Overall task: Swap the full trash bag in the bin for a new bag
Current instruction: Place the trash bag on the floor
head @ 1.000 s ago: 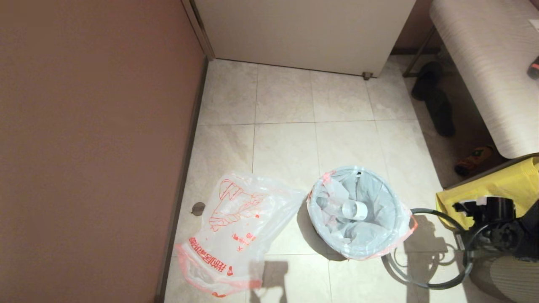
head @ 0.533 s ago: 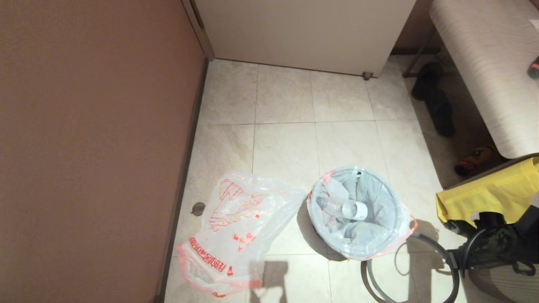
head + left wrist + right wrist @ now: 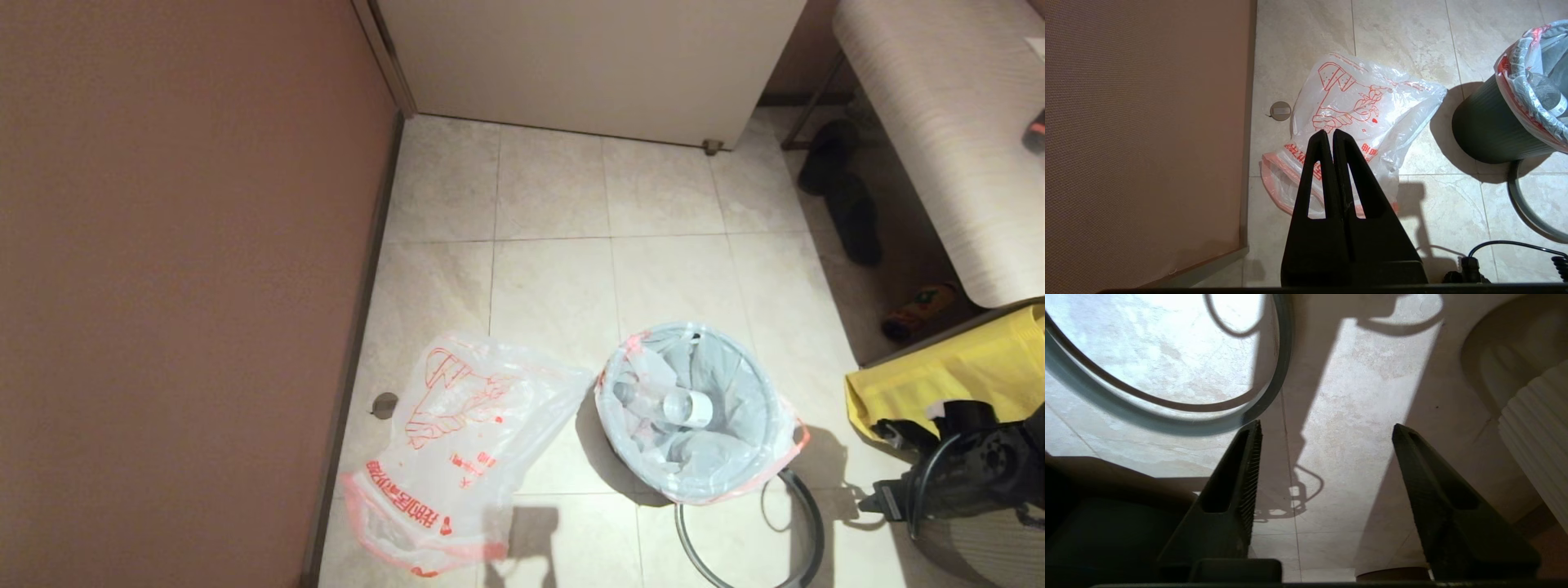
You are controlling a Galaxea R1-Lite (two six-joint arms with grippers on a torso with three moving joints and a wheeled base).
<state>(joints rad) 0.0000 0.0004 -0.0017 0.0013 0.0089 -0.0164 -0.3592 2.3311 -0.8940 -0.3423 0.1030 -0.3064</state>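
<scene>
The bin [image 3: 1486, 126] stands on the tiled floor, lined with the full trash bag [image 3: 694, 408], whose pink-orange hem drapes over its edge. The grey hoop [image 3: 816, 523] lies on the floor against the bin's near side. It also shows as a grey hoop [image 3: 1167, 421] ahead of my right gripper [image 3: 1327, 430], which is open and empty just above the floor, right of the bin. The new bag [image 3: 457, 449], with red print, lies flat to the left of the bin. My left gripper [image 3: 1329, 132] hangs shut and empty above the new bag [image 3: 1355, 106].
A brown wall [image 3: 180, 286] runs along the left. A white cabinet [image 3: 588, 57] stands at the back. A yellow fabric bag [image 3: 955, 376] and a padded bench [image 3: 947, 139] are on the right, with dark shoes [image 3: 849, 212] beneath. A small floor drain [image 3: 384, 404] sits by the wall.
My right gripper has opened and let go of the grey hoop. The hoop has dropped and slid left to rest on the floor beside the bin. The left arm is still.
</scene>
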